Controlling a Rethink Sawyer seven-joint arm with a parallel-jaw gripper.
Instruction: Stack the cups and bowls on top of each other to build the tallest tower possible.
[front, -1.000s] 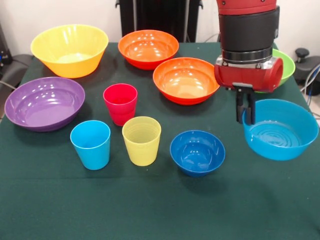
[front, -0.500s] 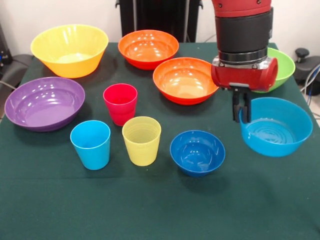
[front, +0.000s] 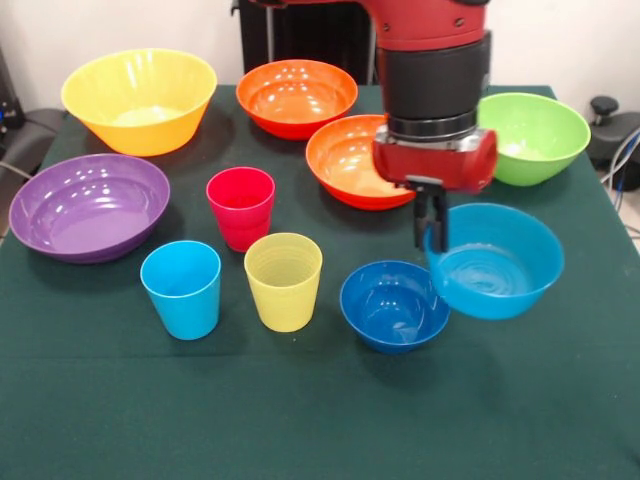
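Observation:
My gripper (front: 432, 228) is shut on the near-left rim of the lighter blue bowl (front: 498, 262) and holds it tilted, just right of the dark blue bowl (front: 393, 304), their rims close together. The red-pink cup (front: 241, 206), the yellow cup (front: 283, 280) and the light blue cup (front: 182, 288) stand upright and apart at the front left. The large yellow bowl (front: 140, 99), the purple bowl (front: 88, 205), two orange bowls (front: 296, 97) (front: 350, 160) and the lime green bowl (front: 535, 137) sit separately. No tower stands.
The dark green tablecloth (front: 320, 420) covers the table. The arm hides part of the nearer orange bowl. Dark equipment stands behind the table's far edge.
My gripper has moved left with the lighter blue bowl in it, from the table's right side to beside the dark blue bowl. The lime green bowl is now uncovered.

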